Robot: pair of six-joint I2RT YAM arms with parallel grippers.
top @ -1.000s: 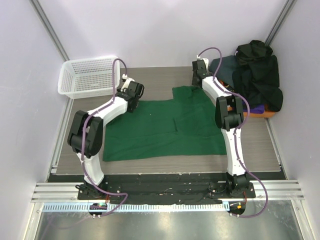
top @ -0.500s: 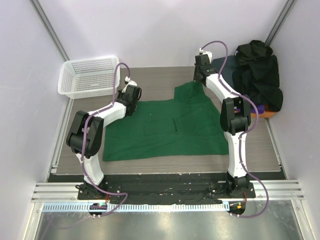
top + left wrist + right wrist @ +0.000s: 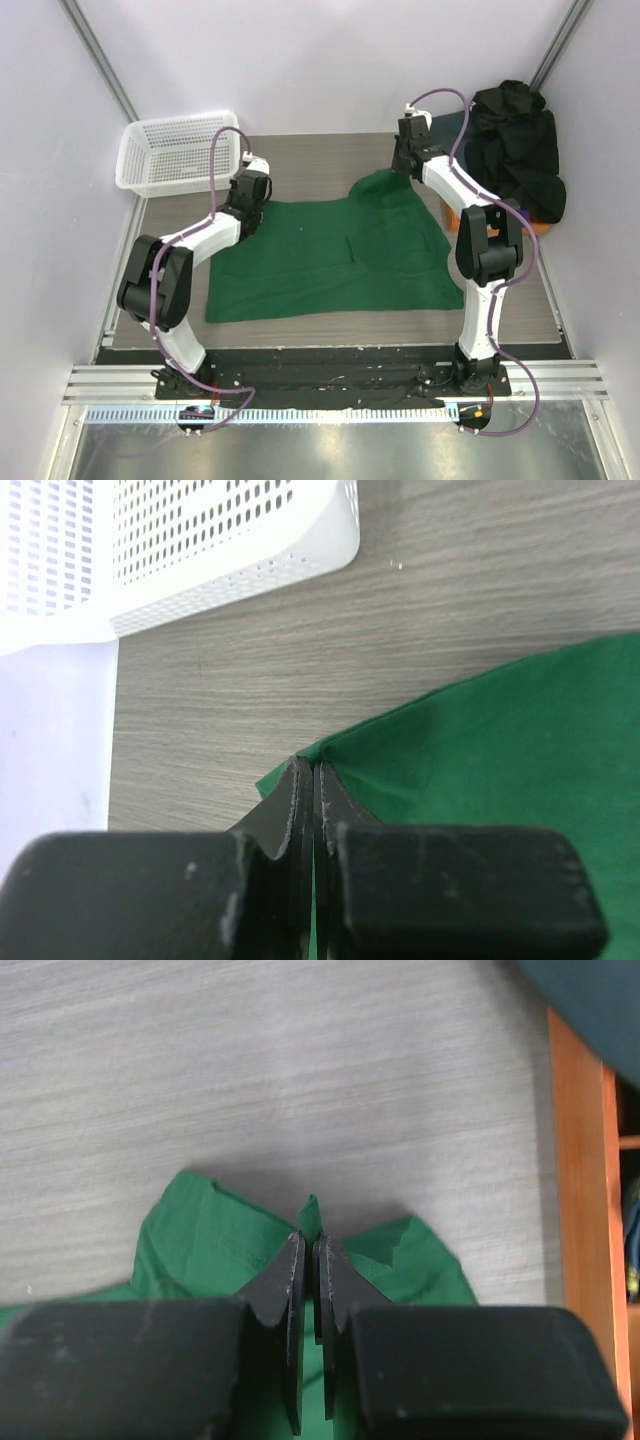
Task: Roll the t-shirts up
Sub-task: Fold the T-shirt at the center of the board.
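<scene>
A green shirt [image 3: 330, 255] lies spread on the table [image 3: 320, 160] just right of the white basket [image 3: 175, 150]. The left gripper [image 3: 315, 775], jaws pressed together, pinches the shirt corner closest to the basket. The right gripper [image 3: 310, 1245] nips the far edge on the side away from the basket, raising a small fold. Dark shirts [image 3: 515, 150] are heaped on an orange tray [image 3: 578, 1160], across the table from the basket.

Basket [image 3: 178, 152] far left, t-shirt [image 3: 330, 262] mid-table, shirt pile [image 3: 515, 150] far right, perhaps on tray [image 3: 578, 1180].
</scene>
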